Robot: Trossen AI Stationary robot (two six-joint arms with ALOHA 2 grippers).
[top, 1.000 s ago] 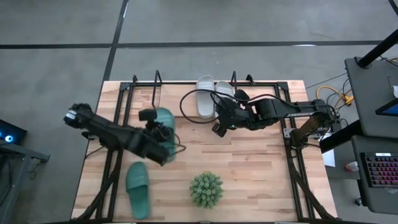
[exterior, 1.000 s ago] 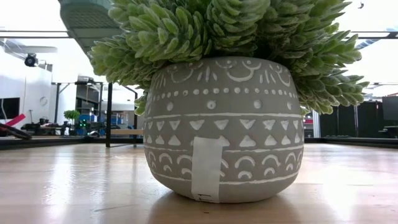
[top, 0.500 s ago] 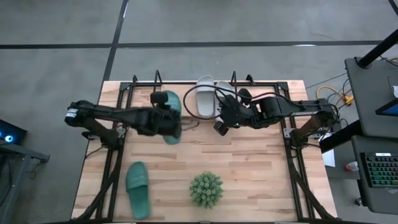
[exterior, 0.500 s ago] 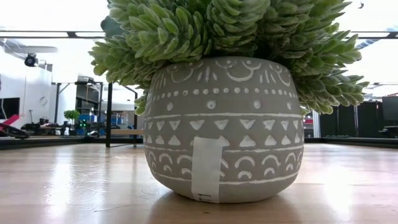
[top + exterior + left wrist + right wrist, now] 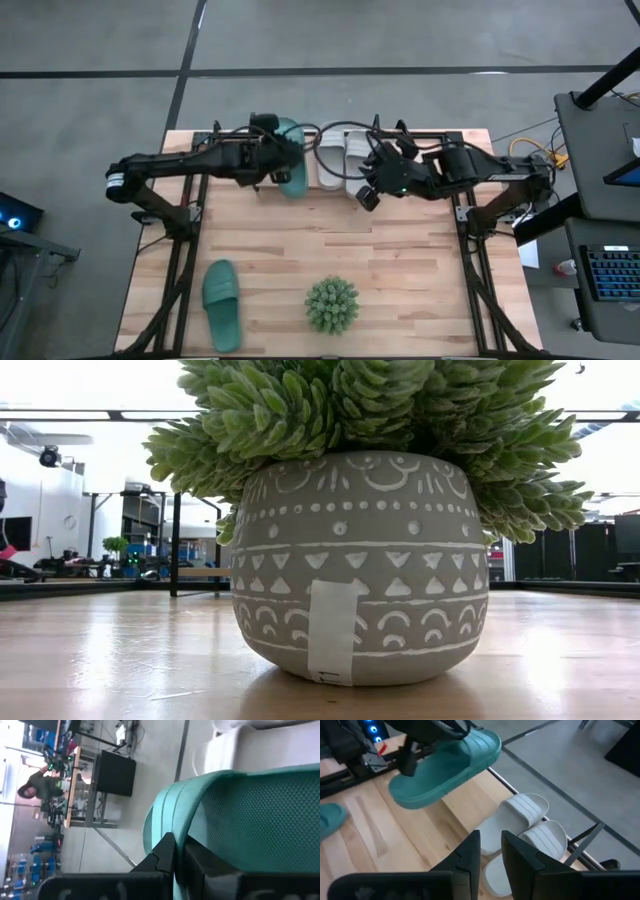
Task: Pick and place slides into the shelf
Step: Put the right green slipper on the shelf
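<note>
On the pale plank table (image 5: 400,280), the thin black wire shelf (image 5: 215,140) at the far edge holds two ribbed pale grey slides (image 5: 345,158) side by side. The left gripper (image 5: 272,160) is clamped on a pebbled teal slide (image 5: 290,170), held just beside the grey pair, while its mate (image 5: 221,303) lies flat at the near left by the spiky plant (image 5: 332,304). The right gripper (image 5: 366,192) hangs near the grey slides, jaws slightly apart on nothing.

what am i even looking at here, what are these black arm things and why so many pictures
These are two robot arms at a wooden table, tidying sandals onto a wire shelf at the far edge. One camera looks straight down. Another sits at table height, its view blocked by a potted plant. One camera rides on each wrist. The left gripper holds a teal slide in the air beside two grey slides already at the shelf. The right gripper is empty above those. The second teal slide lies near the plant.
</note>
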